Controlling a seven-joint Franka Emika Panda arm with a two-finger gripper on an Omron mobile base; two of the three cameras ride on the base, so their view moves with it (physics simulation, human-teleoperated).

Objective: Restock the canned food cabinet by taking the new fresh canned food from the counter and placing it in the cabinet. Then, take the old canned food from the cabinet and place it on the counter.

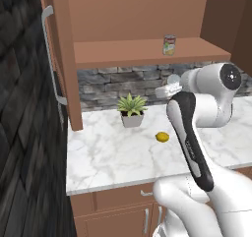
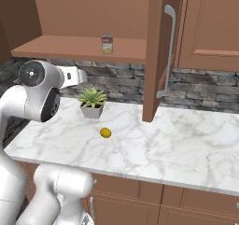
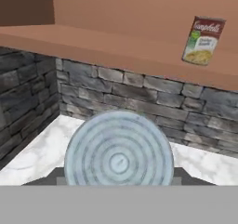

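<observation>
My gripper [image 3: 118, 179] is shut on the new fresh canned food [image 3: 118, 151], whose pale grey ringed top faces the hand camera. The jaws press on its two sides. In the left base view the gripper [image 1: 167, 88] hangs above the counter [image 1: 113, 157], just below the cabinet [image 1: 142, 51] shelf, with the can [image 1: 173, 79] at its tip. The old canned food [image 1: 169, 45] [image 2: 107, 44] [image 3: 203, 40], tall with a pale label, stands upright on the open cabinet's shelf, above and to the right of the held can in the hand view.
A small potted plant [image 1: 131, 108] [image 2: 92, 101] and a yellow lemon [image 1: 162, 137] [image 2: 105, 132] sit on the counter. The open cabinet door [image 2: 156, 51] with its grey bar handle [image 2: 169, 51] juts out over the counter. A stone backsplash [image 3: 139, 93] runs behind.
</observation>
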